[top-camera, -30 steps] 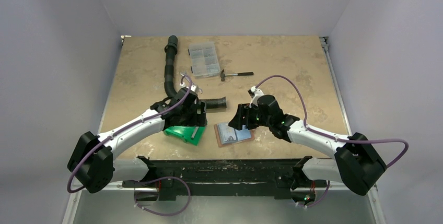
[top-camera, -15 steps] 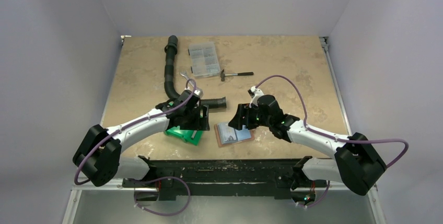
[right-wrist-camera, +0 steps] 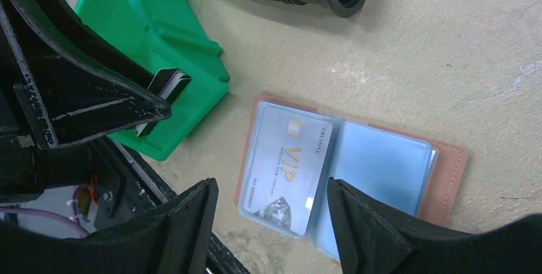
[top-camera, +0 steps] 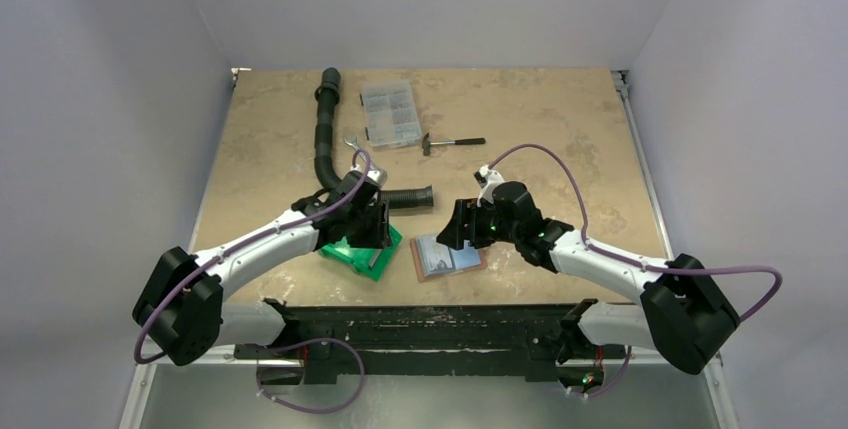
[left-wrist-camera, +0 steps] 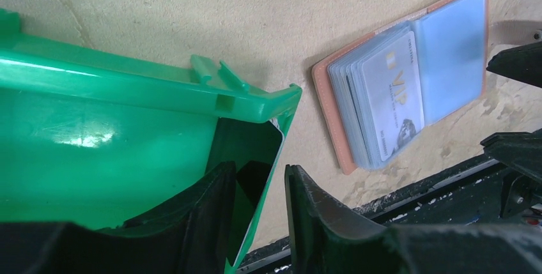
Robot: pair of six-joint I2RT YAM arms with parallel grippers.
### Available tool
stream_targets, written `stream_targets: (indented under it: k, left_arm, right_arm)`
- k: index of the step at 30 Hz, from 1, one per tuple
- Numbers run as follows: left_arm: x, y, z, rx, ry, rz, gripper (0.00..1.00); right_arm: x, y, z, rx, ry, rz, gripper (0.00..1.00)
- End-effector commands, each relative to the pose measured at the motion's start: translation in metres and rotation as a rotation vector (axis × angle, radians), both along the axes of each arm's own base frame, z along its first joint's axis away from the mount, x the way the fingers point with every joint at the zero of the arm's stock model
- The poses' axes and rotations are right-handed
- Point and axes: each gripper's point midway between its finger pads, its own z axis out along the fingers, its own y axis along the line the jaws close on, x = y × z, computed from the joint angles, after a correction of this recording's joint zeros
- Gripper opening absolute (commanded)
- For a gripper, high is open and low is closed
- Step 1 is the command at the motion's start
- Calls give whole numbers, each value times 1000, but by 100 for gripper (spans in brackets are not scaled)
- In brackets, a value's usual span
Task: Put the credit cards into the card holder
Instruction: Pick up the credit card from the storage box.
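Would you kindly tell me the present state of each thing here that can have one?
card holder: open, lying flat
VIP card: sleeved inside the card holder
green bin: upright, open side up
card stack: on edge at the bin's mouth
left pincer: jaws narrowly apart at the bin's mouth, grip unclear
right pincer: open, above the card holder

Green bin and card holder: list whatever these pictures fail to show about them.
- Right wrist view: the left gripper covers most of the card stack in the green bin; count unknown.
- Left wrist view: the gap between the left gripper's fingers shows the card stack's edge; grip on a card unclear.
- Right wrist view: the VIP card covers the card holder sleeves beneath it; contents hidden.
- Top view: card print too small to read.
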Motion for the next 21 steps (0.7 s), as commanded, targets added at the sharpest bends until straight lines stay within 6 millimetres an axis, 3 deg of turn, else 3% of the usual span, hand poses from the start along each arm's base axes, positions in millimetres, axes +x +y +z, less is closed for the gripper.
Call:
stream_targets:
  k: [1, 21]
  left_arm:
    - [11, -6, 23, -37, -62, 3, 36]
    - [20, 2, 41, 2, -112, 29, 9]
  right_arm:
    - [3, 3, 4, 25, -19, 1, 71]
    - [3, 5, 3, 23, -13, 8, 71]
